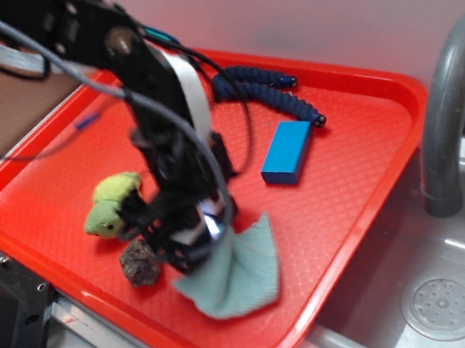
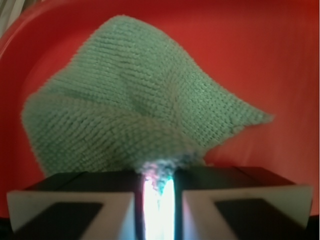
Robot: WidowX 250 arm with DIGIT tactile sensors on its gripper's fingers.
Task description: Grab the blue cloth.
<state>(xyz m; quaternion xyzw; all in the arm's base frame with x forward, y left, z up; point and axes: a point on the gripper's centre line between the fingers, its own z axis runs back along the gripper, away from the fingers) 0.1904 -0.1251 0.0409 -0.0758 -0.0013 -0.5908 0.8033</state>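
- The pincer (image 1: 210, 232) sits low in the centre-left of the exterior view, clenched on a bunched corner of the blue cloth (image 1: 236, 271). In the wrist view the two jaws stand nearly together at the bottom centre, with a tuft of cloth squeezed in the narrow gap.
- The cloth (image 2: 135, 110) fans out from that pinch toward the lower centre of the exterior frame, over the near part of the red tray (image 1: 359, 167). Whether its far edge rests on the tray or hangs free I cannot tell.
- Judged from this, the grab looks made, but only on a small fold. To do it well, keep the jaws tight and raise straight up, slowly, so the soft knit does not slide out.
- Watch the neighbours: a dark lumpy piece (image 1: 140, 263) and a yellow-green soft toy (image 1: 113, 204) lie just beside the pincer at left; a sideways drag could snag them.
- A blue block (image 1: 287, 152) and a coiled dark cord (image 1: 269, 93) lie farther up and right, well apart from the cloth.
- The tray has a fine textured floor and raised rim. At right lie a grey sink basin (image 1: 452, 300) and a faucet (image 1: 446, 114).
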